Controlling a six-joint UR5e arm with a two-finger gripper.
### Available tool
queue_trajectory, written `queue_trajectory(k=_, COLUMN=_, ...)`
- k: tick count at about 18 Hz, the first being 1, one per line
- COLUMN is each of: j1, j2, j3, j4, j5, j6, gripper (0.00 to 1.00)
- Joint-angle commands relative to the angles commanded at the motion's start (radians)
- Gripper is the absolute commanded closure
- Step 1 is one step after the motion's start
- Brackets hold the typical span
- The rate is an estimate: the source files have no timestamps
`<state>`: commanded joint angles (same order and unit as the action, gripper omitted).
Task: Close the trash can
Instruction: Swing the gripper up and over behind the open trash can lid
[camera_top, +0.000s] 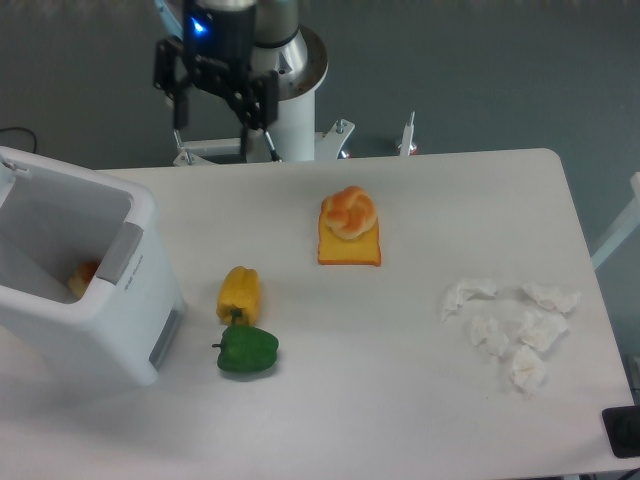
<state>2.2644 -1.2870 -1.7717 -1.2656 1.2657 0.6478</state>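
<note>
Trash can (85, 285): placed at the left edge of the surface (400, 380), lid open. End effector (214, 112): held above the far edge, fingers spread, nothing gripped. Yellow pepper (239, 293) and green pepper (246, 350): set mid-surface. Bun on toast (350, 228): centred. Crumpled tissues (512, 325): scattered right.

You won't find any text, label, brand, number or sign to read here, operator. The trash can (90, 290) at nine o'clock shows plain white walls and a grey panel with no lettering. The gripper (215, 105) at twelve o'clock carries only a blue light (no marking on it is legible at this size). The white column (290, 125) behind it, also at twelve o'clock, bears nothing legible.
</note>
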Motion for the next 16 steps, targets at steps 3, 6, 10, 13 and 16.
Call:
queue_trajectory(k=3, j1=-0.043, j2=0.000, j3=0.003, j4=0.012, j5=-0.022, j6=-0.101, gripper=0.00)
queue_trajectory(k=6, j1=-0.084, j2=-0.003, j3=0.009, j4=0.011, j5=-0.032, j6=-0.135, gripper=0.00)
queue_trajectory(k=10, j1=-0.158, j2=-0.005, j3=0.021, j4=0.014, j5=-0.031, j6=-0.243, gripper=0.00)
queue_trajectory(k=13, j1=-0.215, j2=-0.029, j3=0.052, j4=0.025, j5=-0.031, j6=-0.302, gripper=0.00)
queue_trajectory(k=16, j1=-0.291, j2=-0.081, j3=0.093, j4=0.055, j5=-0.013, j6=-0.372, gripper=0.00)
